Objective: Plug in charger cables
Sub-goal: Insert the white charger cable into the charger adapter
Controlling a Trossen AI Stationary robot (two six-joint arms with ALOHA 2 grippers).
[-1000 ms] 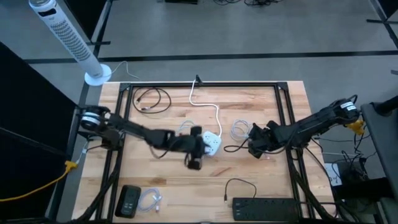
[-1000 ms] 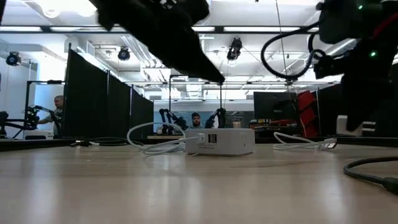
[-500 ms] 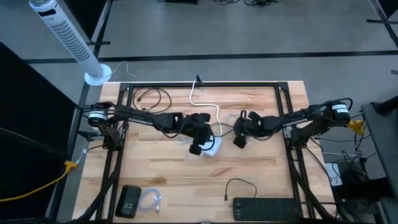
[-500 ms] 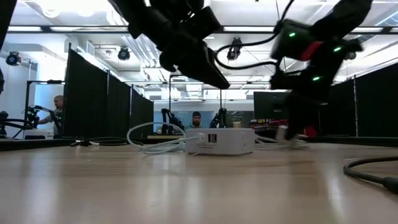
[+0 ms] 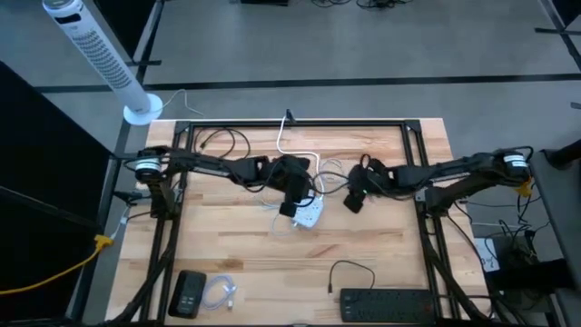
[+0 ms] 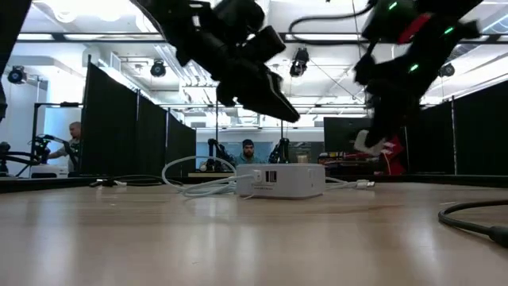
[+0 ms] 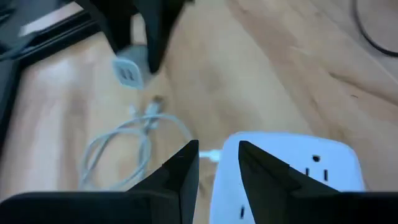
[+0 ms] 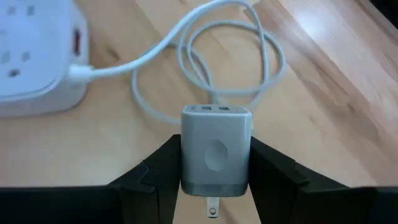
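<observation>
While a white charger block (image 8: 216, 151) is pinched in the right hand (image 8: 214, 180) above a coiled white cable (image 8: 214, 59), the left hand (image 7: 217, 171), slightly spread and empty, is held over the socket cube (image 7: 292, 171).

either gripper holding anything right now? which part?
Right gripper clamps a white charger block by its two sides, above the table. Left gripper holds nothing; it hangs over the white socket cube.

White cable (image 8: 205, 59) lies loosely coiled on bench; black cable (image 5: 221, 143) coiled at far left corner; another black cable (image 5: 349, 271) near front edge.
</observation>
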